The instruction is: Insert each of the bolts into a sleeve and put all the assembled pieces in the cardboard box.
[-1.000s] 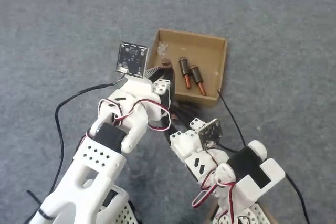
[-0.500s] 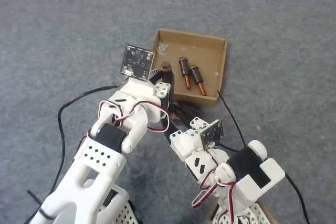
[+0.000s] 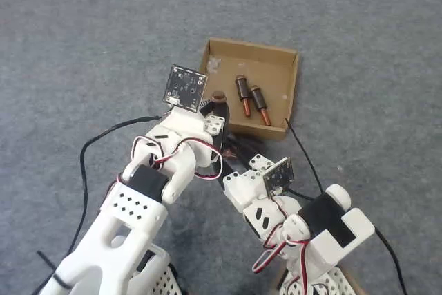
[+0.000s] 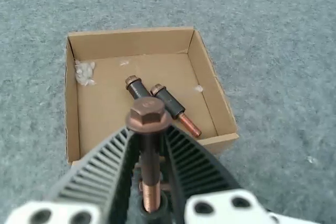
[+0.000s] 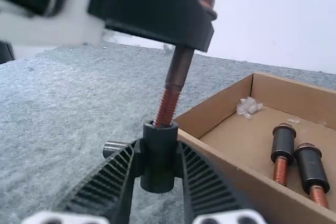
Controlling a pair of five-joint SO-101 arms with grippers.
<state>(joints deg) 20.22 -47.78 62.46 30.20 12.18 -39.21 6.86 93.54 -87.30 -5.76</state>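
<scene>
Risk: the copper-coloured hex-head bolt (image 4: 149, 150) being jammed at the mouth of the black cylindrical sleeve (image 5: 158, 169), caused by its slight lean. Bolt is being clenched by the left gripper (image 4: 148, 132), sleeve by the right gripper (image 5: 158, 153), just outside the brown cardboard box (image 3: 295, 84). Head up, tip down in the sleeve; long axis near upright.

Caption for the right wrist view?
Right gripper holds a sleeve; left gripper holds a bolt tip-down in it, beside the box.
</scene>
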